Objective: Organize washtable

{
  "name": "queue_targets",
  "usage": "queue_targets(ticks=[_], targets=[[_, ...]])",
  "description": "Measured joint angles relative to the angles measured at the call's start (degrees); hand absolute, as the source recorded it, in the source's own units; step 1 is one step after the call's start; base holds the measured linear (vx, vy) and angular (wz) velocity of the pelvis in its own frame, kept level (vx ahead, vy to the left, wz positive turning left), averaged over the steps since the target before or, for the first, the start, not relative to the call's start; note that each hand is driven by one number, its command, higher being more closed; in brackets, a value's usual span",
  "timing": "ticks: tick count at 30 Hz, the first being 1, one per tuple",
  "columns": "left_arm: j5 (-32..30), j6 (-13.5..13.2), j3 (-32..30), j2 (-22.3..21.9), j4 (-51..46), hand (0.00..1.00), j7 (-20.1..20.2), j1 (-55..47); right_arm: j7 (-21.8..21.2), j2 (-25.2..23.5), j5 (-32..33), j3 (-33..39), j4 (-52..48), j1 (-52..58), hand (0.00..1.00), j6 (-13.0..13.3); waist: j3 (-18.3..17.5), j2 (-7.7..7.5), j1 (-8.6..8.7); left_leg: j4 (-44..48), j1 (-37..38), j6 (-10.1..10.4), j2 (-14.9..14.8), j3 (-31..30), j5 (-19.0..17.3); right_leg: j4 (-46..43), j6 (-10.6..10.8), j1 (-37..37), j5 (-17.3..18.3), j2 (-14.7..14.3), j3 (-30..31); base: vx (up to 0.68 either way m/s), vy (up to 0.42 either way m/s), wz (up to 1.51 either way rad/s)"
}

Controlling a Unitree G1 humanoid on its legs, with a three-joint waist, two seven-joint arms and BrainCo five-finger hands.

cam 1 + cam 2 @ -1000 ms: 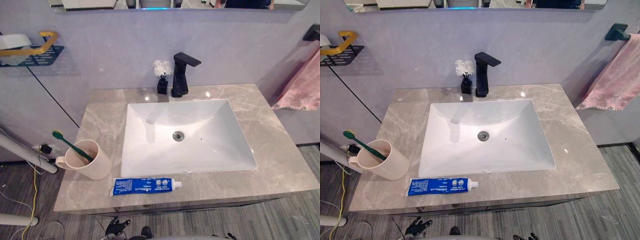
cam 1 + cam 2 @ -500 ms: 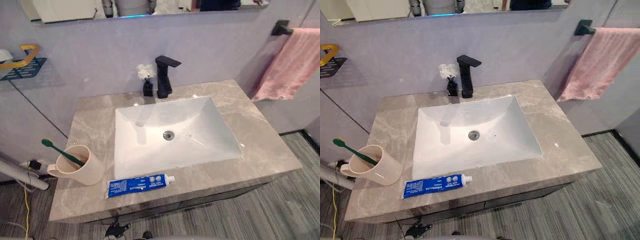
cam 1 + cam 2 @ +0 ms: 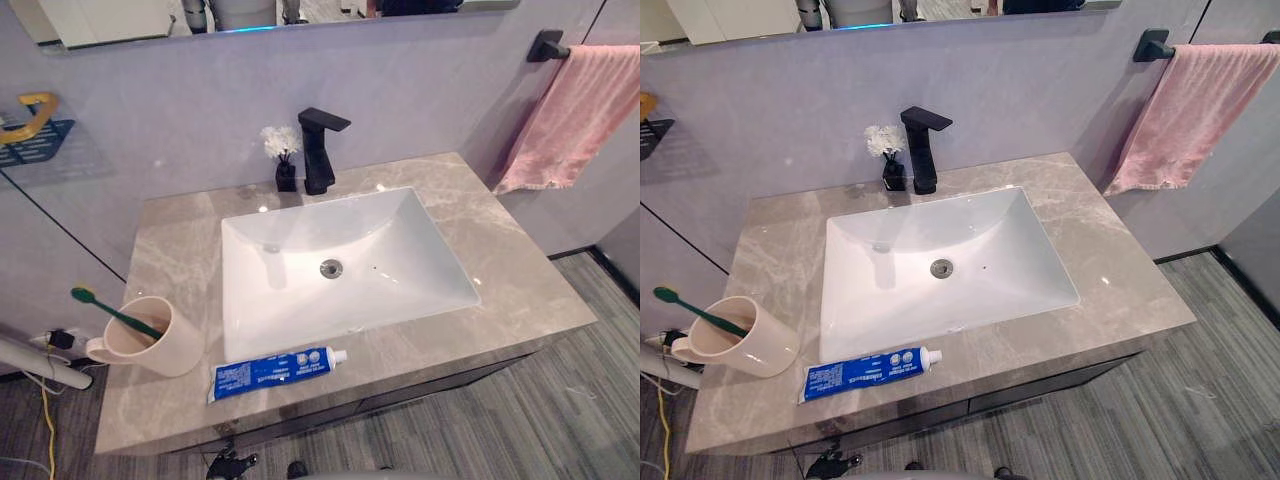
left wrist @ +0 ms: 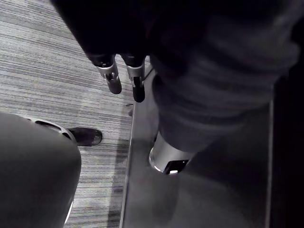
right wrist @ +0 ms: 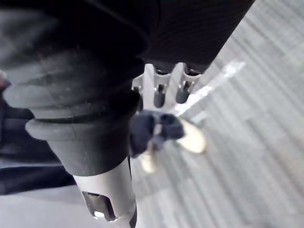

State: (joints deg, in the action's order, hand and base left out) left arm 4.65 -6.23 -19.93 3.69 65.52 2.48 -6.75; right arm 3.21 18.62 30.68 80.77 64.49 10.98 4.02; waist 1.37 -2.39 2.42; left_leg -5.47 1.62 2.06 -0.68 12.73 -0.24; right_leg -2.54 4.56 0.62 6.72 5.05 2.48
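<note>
On the marble washtable (image 3: 510,290) the toothpaste tube (image 3: 272,370) lies loose near the toothbrush cup (image 3: 160,345), so I judge nothing is tidied yet; my left hand (image 4: 113,80) and right hand (image 5: 159,95) hang relaxed and empty.

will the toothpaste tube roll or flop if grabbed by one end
The toothpaste tube lies flat on the counter, so it probably won't roll. It looks soft, so it may sag if lifted by one end. Its white cap end seems stiffer.
</note>
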Motion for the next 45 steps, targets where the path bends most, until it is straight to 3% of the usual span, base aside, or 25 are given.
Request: queue_targets(ticks=[6,11,14,18,24,29,32,40,45], targets=[[-1.02,-0.63,-2.3,0.56,-0.25,0.0,-0.13,-0.96,8.39,4.82,-4.05,-5.02,-29.36,-4.44,0.0,3.89,-0.75,-1.5,0.11,-0.01,-0.17,-0.31,-0.21,-0.57,-0.23,-0.3,0.11,-0.08,-0.16,-0.13,-0.36,0.05,-0.015,0.06],[-3.0,-0.4,-2.26,1.8,-0.18,0.0,-0.16,-2.63,13.5,6.78,-12.36,-7.7,-42.94,-9.37,0.0,5.85,-1.99,-2.48,-0.02,-0.31,-0.79,-0.32,-0.21,-1.8,-0.23,-0.3,0.11,-0.15,-0.16,-0.08,-1.09,0.0,-0.017,0.12],[-3.22,0.27,-2.24,1.63,-0.3,0.0,-0.18,-4.23,14.65,7.67,-16.11,-11.71,-48.48,-11.1,0.0,5.77,-2.48,-2.46,0.04,-0.35,-1.02,-0.36,-0.24,-2.86,-0.18,-0.45,0.07,-0.09,-0.2,0.21,-2.18,0.01,-0.013,0.14],[-3.22,0.75,-2.26,0.06,-0.78,0.0,-0.18,-5.71,15.03,13.06,-20.37,-20.5,-58.06,-13.47,0.0,5.84,-3.71,-0.41,-0.12,-0.36,-1.09,-0.77,-0.24,-4.4,0.09,-1.26,0.16,0.02,-0.83,0.24,-3.85,0.02,0.007,0.21],[-3.05,0.64,-2.0,-0.6,-2.21,0.0,0.01,-5.72,5.97,17.64,-22.31,-42.22,-73.91,-18.34,0.0,9.36,-4.15,0.32,-1.58,-0.37,-2.0,-0.99,-0.37,-6.25,1.24,-1.2,-0.32,-0.07,-1.14,0.44,-5.68,-0.01,-0.014,0.15],[-1.83,0.07,-0.19,-0.55,-3.21,0.0,0.95,-5.76,-2.83,17.65,-22.2,-56.12,-79.52,-18.7,0.0,9.47,-4.26,0.49,-3.5,-0.38,-3.38,-1.1,-0.33,-8.14,2.43,-0.75,-0.51,-0.56,-1.8,0.43,-7.25,-0.04,-0.015,0.21],[-1.4,-0.57,0.44,-0.4,-3.22,0.0,1.39,-5.81,-8.26,17.56,-20.96,-64.43,-82.99,-18.72,0.0,9.49,-4.22,0.5,-3.56,-0.37,-4.85,-1.27,-0.22,-8.27,3.25,0.84,-0.58,-0.79,-2.83,0.48,-7.36,-0.05,-0.003,0.03],[-0.73,-1.58,2.04,0.16,-3.24,0.0,2.55,-5.62,-16.82,17.76,-17.24,-76.48,-83.91,-16.51,0.0,8.89,-2.74,0.29,-3.75,-0.42,-6.44,-0.41,-0.18,-10.48,4.38,1.99,-0.62,-1.11,-2.46,0.26,-8.81,-0.09,-0.019,0.13],[-0.66,-1.54,2.1,0.21,-3.19,0.0,2.64,-5.67,-20.43,18.56,-17.26,-80.89,-83.95,-11.12,0.0,8.04,-2.09,-0.13,-4.92,-0.44,-7.53,-0.18,-0.52,-11.63,5.64,1.75,-0.57,-1.93,-1.72,-0.16,-9.85,-0.04,-0.029,0.1]])
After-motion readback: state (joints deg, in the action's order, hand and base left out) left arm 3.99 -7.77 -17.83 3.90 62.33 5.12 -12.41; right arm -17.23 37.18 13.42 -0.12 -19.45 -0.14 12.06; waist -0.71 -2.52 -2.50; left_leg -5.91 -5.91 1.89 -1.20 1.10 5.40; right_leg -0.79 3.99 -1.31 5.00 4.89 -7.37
